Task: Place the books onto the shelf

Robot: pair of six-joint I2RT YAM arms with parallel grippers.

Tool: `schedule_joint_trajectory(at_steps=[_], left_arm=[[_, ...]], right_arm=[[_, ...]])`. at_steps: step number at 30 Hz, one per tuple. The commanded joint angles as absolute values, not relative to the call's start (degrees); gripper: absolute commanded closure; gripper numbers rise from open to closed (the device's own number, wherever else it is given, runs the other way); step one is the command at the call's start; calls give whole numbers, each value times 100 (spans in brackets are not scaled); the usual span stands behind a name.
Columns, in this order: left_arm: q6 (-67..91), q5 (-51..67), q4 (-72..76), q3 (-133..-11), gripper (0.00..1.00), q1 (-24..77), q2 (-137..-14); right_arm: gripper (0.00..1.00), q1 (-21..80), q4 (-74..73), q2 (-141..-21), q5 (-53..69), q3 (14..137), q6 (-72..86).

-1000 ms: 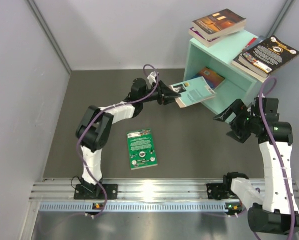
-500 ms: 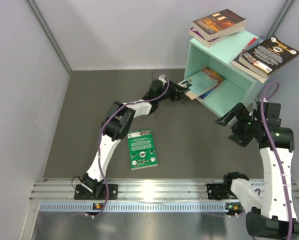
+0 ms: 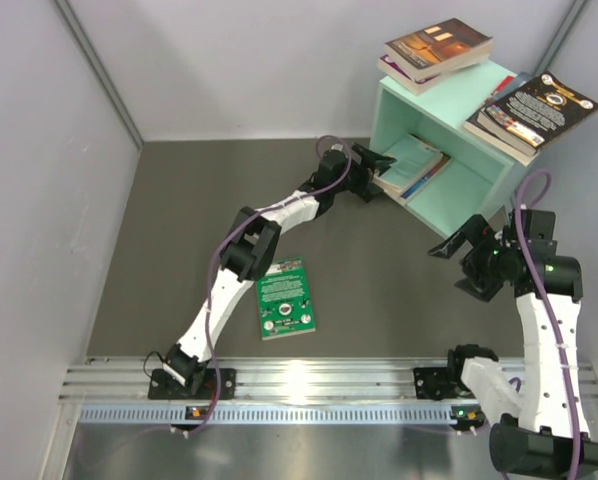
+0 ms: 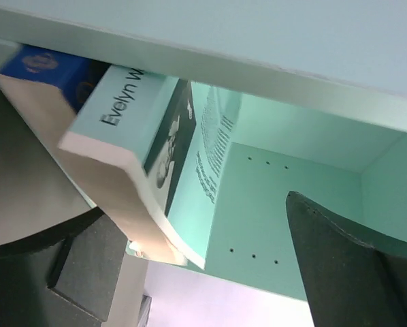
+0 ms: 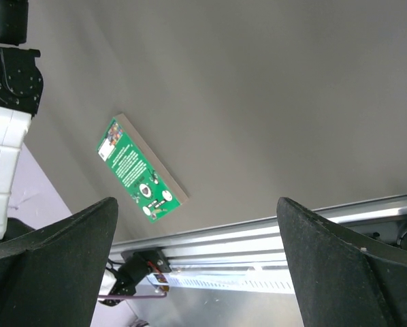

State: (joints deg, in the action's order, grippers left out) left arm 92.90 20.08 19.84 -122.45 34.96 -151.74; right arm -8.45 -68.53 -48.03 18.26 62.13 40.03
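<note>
Since it lies nearest the bases, green book [image 3: 284, 298]: flat on the table [image 3: 179, 250], cover up, well apart from both grippers and from the shelf. Nobody is on it!
Right gripper [image 5: 197, 204]: jaws spread wide with nothing between them, hanging over the table just short of the shelf's near corner. Its camera looks back at the green book.
Left gripper [image 3: 379, 172]: arm stretched long, right at the mouth of the shelf. Its fingers stand well apart. The teal paperback's near corner sits between them, just beside one finger, but it is not pinched (the other finger is well clear of it).
Teal paperback [image 4: 122, 157]: mostly inside the shelf, lying tilted on a blue book, with its near end poking past the front edge.
Blue book [image 4: 43, 65]: underneath it, inside the shelf.
Shelf [image 3: 391, 112]: mint-green box, open face towards the left arm.
Brown book [image 3: 439, 45]: up on the shelf's roof, on top of a purple book [image 3: 404, 70].
Black book [image 3: 539, 105]: on the roof's right corner, on top of at least one more book, overhanging the edge.
Progress: nearly home, by the look of it, with all but one book in or on the shelf.
Left to do: probably a nudge to seat the teal paperback, then the green book.
</note>
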Motion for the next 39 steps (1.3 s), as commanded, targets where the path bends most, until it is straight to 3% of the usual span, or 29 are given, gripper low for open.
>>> schedule_joint_trajectory(at_steps=[1, 6, 7, 11, 18, 22, 26, 30, 39], left_arm=[[9282, 2153, 1488, -12675, 1, 3454, -15065], [8273, 2338, 21, -12085, 1, 3331, -14116], [8001, 2312, -957, -12285, 1, 3305, -14037], [6690, 2118, -2554, -12937, 1, 3208, -13852], [4976, 1495, -3523, -12411, 1, 3111, -12667], [4255, 1126, -3875, -11402, 1, 3103, -11709], [3929, 704, -4253, -10084, 1, 3067, -10516], [3964, 668, -4123, -8005, 1, 2980, -9529], [4104, 774, -4166, -5724, 1, 2962, -8148]], right_arm=[[0, -940, -6680, -4773, 1925, 6222, 3920], [0, -949, -6627, -4790, 1960, 6249, 3867], [0, -949, -6610, -4790, 1986, 6232, 3867], [0, -949, -6460, -4860, 2196, 6091, 3867], [0, -774, -5837, -4983, 3171, 5986, 3727], [0, -204, -5020, -5360, 3928, 5792, 3727], [0, 1043, -4703, -6106, 3395, 6038, 3647], [0, 2098, -3834, -6854, 3296, 5854, 3902], [1, 3119, -2418, -9148, 3604, 5994, 3815]])
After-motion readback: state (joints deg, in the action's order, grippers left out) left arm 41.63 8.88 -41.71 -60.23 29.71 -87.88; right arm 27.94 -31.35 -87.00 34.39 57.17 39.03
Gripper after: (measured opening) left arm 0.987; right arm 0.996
